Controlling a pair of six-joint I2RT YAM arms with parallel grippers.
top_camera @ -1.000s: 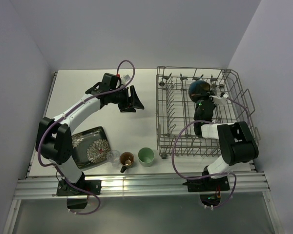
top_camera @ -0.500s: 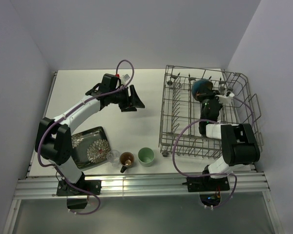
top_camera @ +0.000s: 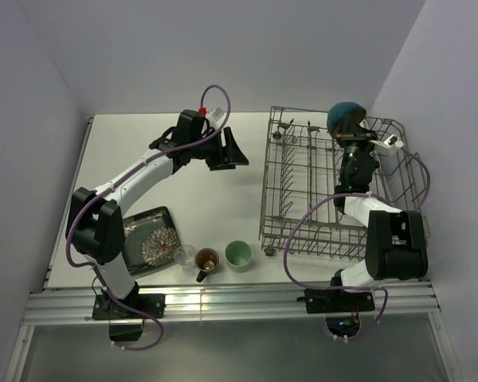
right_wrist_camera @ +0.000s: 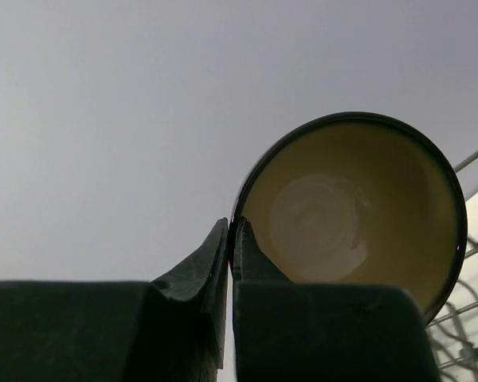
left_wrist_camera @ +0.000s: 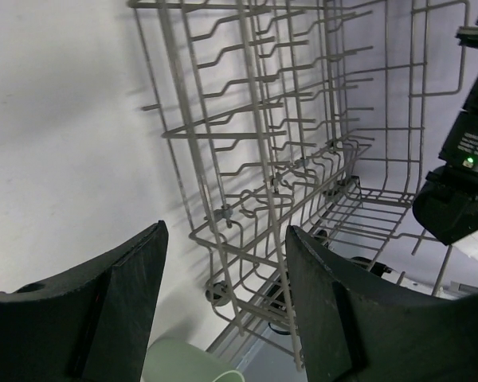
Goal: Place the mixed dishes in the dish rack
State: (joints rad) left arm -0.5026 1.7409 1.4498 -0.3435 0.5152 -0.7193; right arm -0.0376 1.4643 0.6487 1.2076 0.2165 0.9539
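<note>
- Your right gripper (right_wrist_camera: 231, 232) was clamped shut on the rim of the dark bowl (right_wrist_camera: 350, 215), one finger inside and one outside. It held the bowl in the air over the far edge of the dish rack (top_camera: 303, 199), not yet among the tines.
- That was a thin pinch on a glazed edge. A jolt or a quick wrist turn could have let the bowl swing or slip and drop onto the wires.
- On the way down, the bowl could have caught a tine or the top rail. The rack stood on small wheels, so a knock might have pushed it across the table.
- Your left gripper (top_camera: 227, 150) was open wide and held nothing, hanging over the table just left of the rack. A careless reach rightward could have struck the rack's wall.
- The floral plate (top_camera: 147, 239), clear glass (top_camera: 185, 255), brown mug (top_camera: 207, 259) and green cup (top_camera: 238, 255) waited close together near the front edge. Grabbing one could have tipped its neighbour.
</note>
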